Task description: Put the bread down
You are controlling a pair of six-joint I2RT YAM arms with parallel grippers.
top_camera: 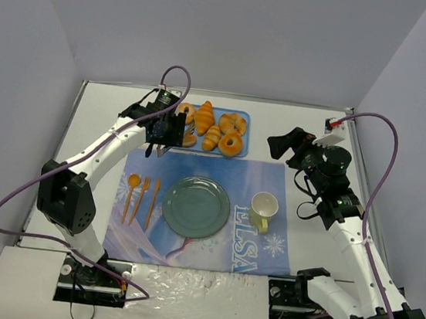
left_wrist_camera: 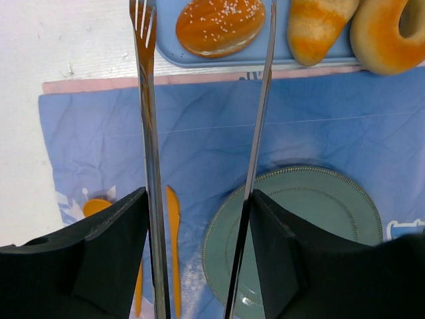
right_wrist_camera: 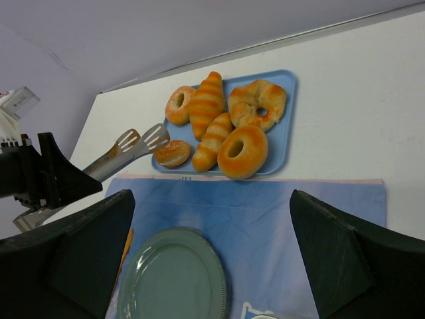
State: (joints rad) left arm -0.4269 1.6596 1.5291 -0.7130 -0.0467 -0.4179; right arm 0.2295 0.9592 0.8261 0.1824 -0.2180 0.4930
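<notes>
The small oval golden-brown bun (left_wrist_camera: 220, 26) lies at the 7 o'clock corner of the blue plastic tray (left_wrist_camera: 199, 61), just beside the spread tips of the slim steel tongs (left_wrist_camera: 147, 133). It looks light, soft and easily crushed, so it is best pinched gently across its middle. The left gripper (left_wrist_camera: 196, 206) is clamped on the tongs. The right gripper (right_wrist_camera: 211, 199) hangs with its jaws apart.

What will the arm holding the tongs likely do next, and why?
Probably ease the tongs toward the bun until the tips sit either side of it, then squeeze. The left wrist view shows the open tips lined up with the bun on the tray. The right wrist view shows them short of it, not touching.
</notes>
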